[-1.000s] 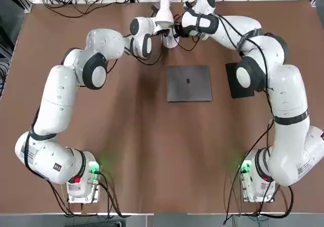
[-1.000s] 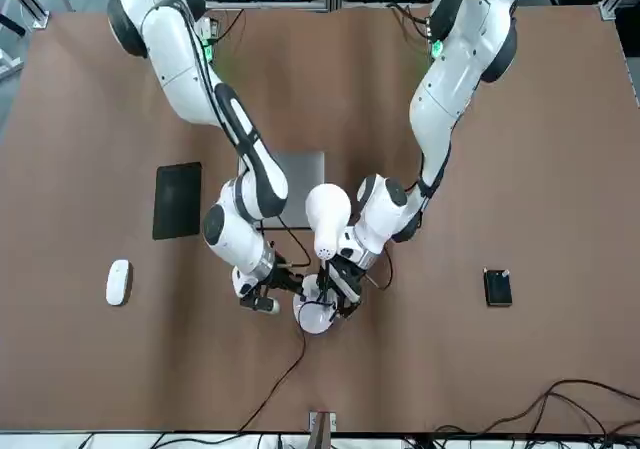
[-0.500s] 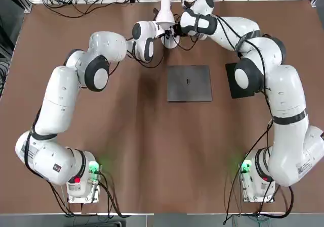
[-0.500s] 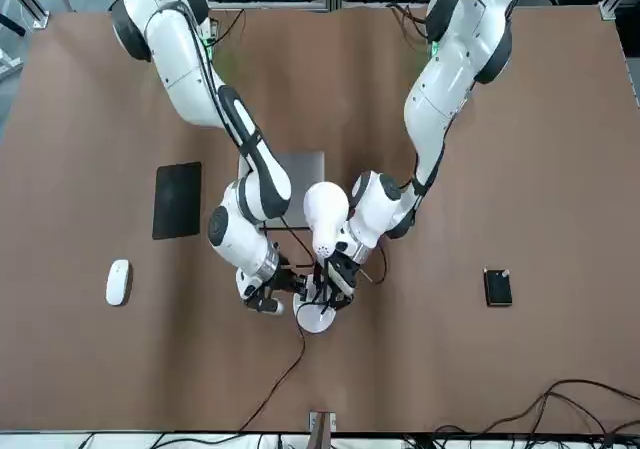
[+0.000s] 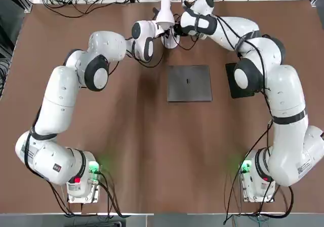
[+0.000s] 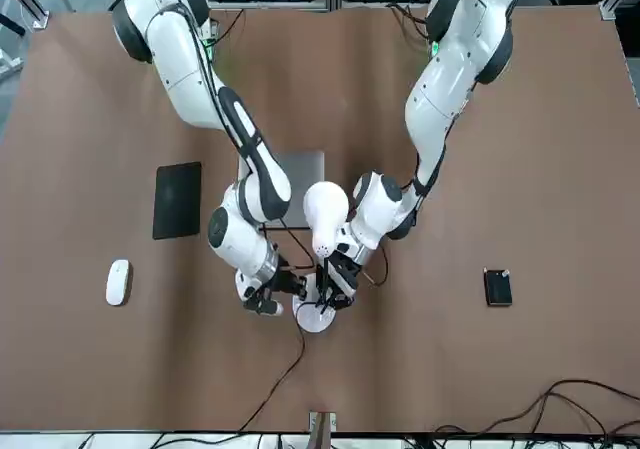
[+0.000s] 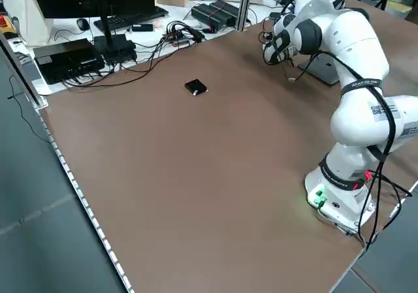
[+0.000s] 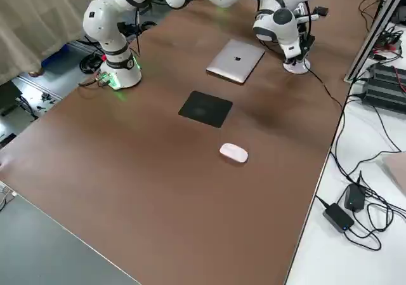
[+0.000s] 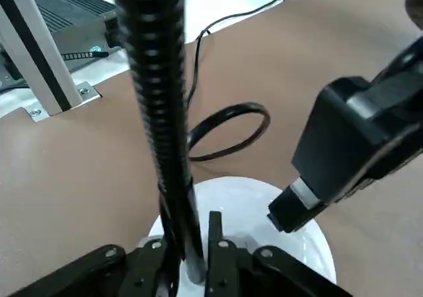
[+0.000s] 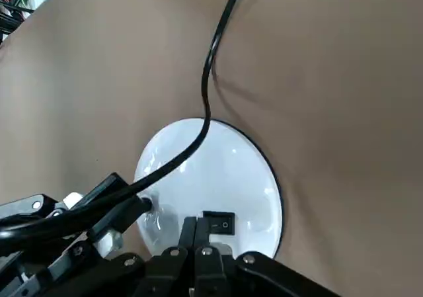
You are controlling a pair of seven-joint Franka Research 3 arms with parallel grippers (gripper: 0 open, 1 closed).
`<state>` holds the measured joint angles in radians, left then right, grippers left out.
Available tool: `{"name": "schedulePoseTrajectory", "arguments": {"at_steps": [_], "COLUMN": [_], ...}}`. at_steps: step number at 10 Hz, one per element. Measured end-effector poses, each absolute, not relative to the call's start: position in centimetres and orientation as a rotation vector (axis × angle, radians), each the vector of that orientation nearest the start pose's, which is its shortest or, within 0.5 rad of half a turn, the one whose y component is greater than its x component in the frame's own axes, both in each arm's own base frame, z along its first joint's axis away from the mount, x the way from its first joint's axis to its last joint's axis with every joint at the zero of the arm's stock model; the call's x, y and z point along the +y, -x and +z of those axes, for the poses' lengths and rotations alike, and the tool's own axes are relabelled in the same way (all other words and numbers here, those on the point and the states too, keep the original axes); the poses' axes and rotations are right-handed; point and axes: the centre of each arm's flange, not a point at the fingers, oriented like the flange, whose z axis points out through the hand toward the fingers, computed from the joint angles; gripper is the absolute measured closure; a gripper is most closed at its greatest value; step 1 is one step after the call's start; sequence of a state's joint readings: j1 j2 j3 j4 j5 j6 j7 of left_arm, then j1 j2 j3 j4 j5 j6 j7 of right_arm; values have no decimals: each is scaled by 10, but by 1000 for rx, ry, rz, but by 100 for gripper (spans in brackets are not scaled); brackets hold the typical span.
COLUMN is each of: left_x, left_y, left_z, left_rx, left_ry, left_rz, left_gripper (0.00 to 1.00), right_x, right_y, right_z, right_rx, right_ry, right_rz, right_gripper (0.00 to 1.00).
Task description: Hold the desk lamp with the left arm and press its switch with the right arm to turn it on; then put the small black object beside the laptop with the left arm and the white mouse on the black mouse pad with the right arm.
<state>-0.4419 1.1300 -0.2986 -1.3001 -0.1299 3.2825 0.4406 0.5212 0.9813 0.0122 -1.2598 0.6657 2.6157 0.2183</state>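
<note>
The desk lamp (image 6: 325,217) stands at the table's far middle on its round white base (image 10: 211,178). My left gripper (image 9: 196,234) is shut on the lamp's black ribbed stem (image 9: 158,112) just above the base. From the other side my right gripper (image 10: 198,229) hovers shut, its tip right beside the small black switch (image 10: 219,223). The small black object (image 6: 497,286) lies alone on the left arm's side. The laptop (image 5: 189,83) sits closed mid-table, with the black mouse pad (image 8: 205,108) beside it. The white mouse (image 8: 233,152) rests farther out past the pad.
The lamp's dark cord (image 10: 210,65) runs from the base off the table's far edge. Cables, power bricks and a metal post (image 8: 371,25) crowd the shelf behind that edge. Bare brown tabletop (image 5: 152,151) stretches between the laptop and the arm bases.
My left gripper's fingers have closed onto the lamp's stem. Both wrists have drawn a little nearer to the base, and the right gripper has stayed shut.
</note>
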Motion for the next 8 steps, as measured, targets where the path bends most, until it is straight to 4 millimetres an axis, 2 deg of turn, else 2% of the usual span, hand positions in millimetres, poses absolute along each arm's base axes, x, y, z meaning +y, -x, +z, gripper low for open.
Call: {"name": "schedulePoseTrajectory", "arguments": {"at_steps": [3, 8], "left_x": [-447, -447], "left_y": [-634, -633], "left_z": [169, 168], "left_rx": [1161, 1158], "left_ry": [2953, 2950], "left_rz": [-1420, -1428], "left_gripper": [85, 85], "right_x": [380, 375], "right_y": [-680, -683], "right_z": [195, 195], "right_rx": [271, 260], "right_ry": [2580, 2594], "right_rz": [-230, -244], "right_gripper": [97, 97]}}
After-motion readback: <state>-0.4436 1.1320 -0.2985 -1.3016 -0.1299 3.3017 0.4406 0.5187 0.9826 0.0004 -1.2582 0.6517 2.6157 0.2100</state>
